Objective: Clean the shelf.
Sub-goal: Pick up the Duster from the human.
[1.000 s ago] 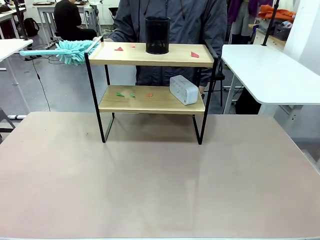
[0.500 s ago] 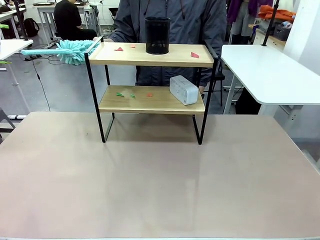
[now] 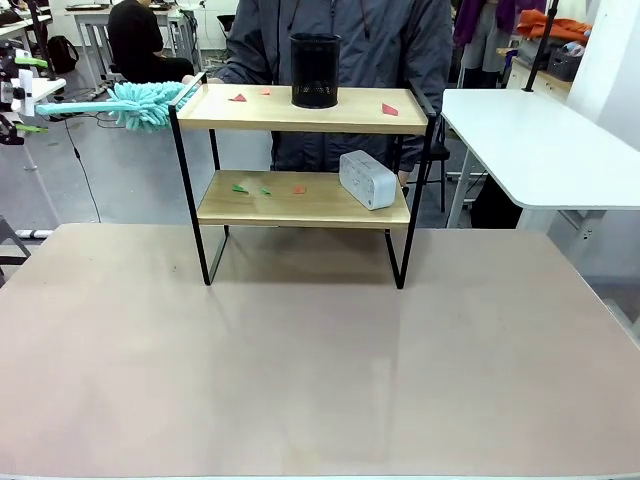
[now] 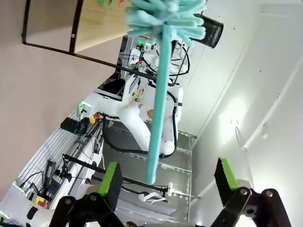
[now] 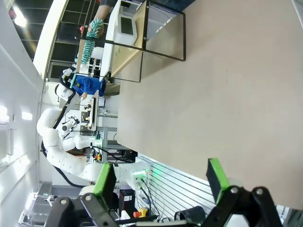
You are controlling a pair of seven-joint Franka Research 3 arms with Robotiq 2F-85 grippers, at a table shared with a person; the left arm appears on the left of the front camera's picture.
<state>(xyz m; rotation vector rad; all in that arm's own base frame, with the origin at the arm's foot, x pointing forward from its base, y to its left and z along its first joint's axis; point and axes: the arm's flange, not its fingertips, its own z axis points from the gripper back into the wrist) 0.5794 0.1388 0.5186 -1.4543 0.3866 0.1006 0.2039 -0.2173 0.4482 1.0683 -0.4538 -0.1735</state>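
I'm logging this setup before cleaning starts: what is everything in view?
shelf: one, light wood boards, black frame, on the table
pen cup: one, black mesh, top board
paper scraps: six, three reddish on top board, two green and one orange on lower
box-shaped device: one, pale grey, lower board, right
duster: one, teal, head at top board's left end
person: one, grey jacket, behind the shelf
left gripper: one, black, open, facing the duster's handle end
right gripper: one, black, open, facing the table

The right claw (image 5: 161, 176) hangs with jaws wide apart above the tabletop (image 5: 222, 94), well apart from the shelf (image 5: 127, 60); a teal duster (image 5: 89, 41) sits just beside the shelf.
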